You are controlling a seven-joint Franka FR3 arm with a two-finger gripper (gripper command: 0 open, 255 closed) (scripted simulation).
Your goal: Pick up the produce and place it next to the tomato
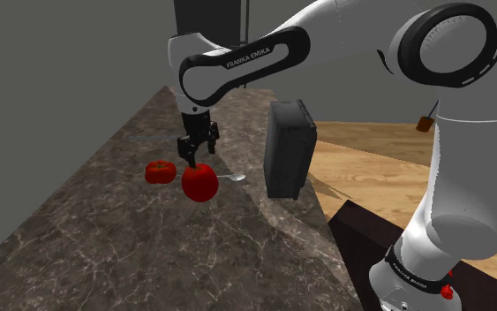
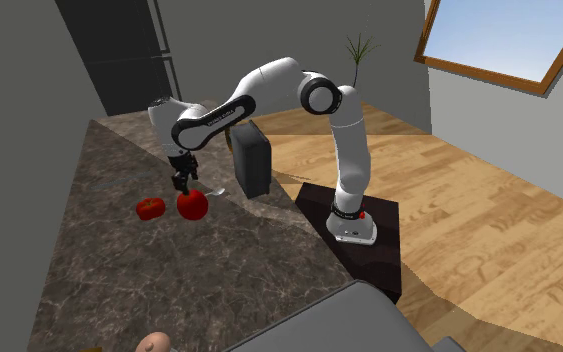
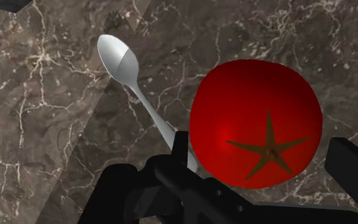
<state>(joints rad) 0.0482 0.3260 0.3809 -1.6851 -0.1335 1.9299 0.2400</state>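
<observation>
Dark veined marble counter point(image 1: 105, 238) bears a squat, lobed tomato point(image 1: 160, 171) just beside a smooth round red fruit point(image 1: 199, 183), with the gripper point(image 1: 197, 159) directly above it. The second exterior view adds a boxy black appliance point(image 2: 250, 158) nearby. At the wrist, the fingers point(image 3: 351, 170) are spread wide astride the glossy fruit with its star-shaped calyx, beside a shiny spoon point(image 3: 123, 60).

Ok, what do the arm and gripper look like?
The arm has white rounded links with black joints; one black band reads FRANKA EMIKA in white. A red spot sits at its base. The gripper is all black and blocky.
</observation>
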